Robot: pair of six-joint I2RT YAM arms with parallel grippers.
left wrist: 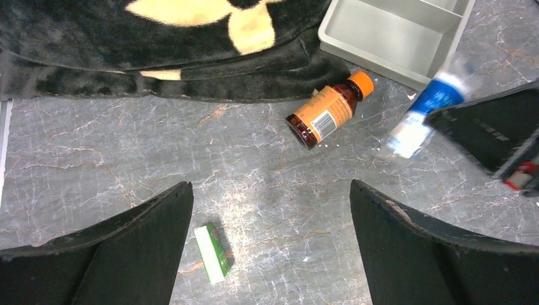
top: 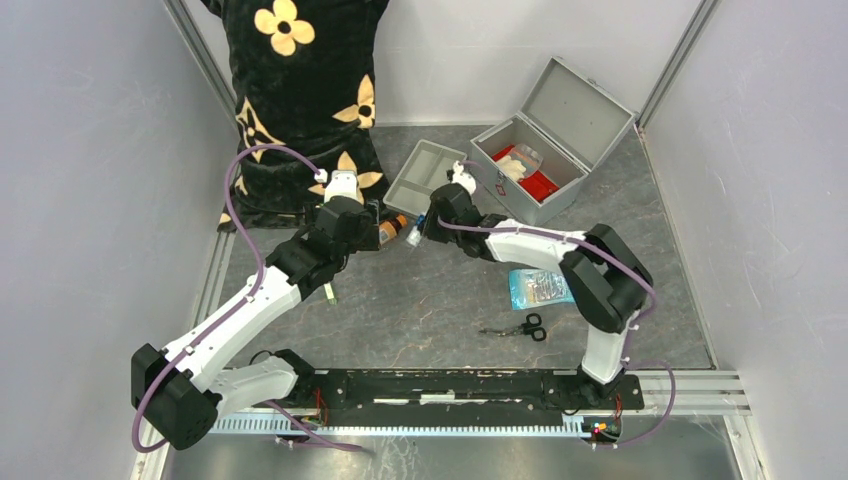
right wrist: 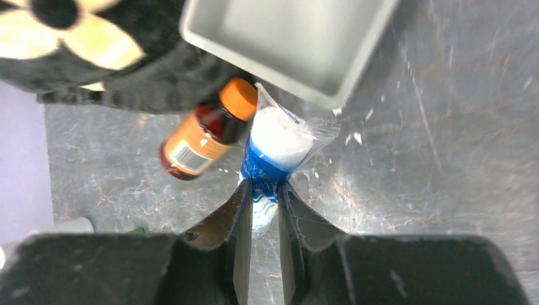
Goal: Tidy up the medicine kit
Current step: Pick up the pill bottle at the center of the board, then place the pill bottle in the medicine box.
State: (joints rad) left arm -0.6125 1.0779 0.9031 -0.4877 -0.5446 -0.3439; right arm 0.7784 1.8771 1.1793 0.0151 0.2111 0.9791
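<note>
My right gripper (right wrist: 264, 187) is shut on a blue and white plastic packet (right wrist: 274, 149), held just above the table beside the grey tray (right wrist: 286, 44). The packet also shows in the left wrist view (left wrist: 423, 117) and the top view (top: 413, 234). A brown medicine bottle with an orange cap (left wrist: 327, 109) lies on its side next to it, also in the right wrist view (right wrist: 206, 130). My left gripper (left wrist: 270, 210) is open and empty above the table, a small green box (left wrist: 213, 252) between its fingers below. The grey kit case (top: 545, 150) stands open at the back right.
A black flowered cloth (top: 300, 90) lies at the back left. A blue packet (top: 540, 288) and black scissors (top: 525, 327) lie on the table at the right. The grey tray (top: 425, 175) sits left of the case, which holds red and white items.
</note>
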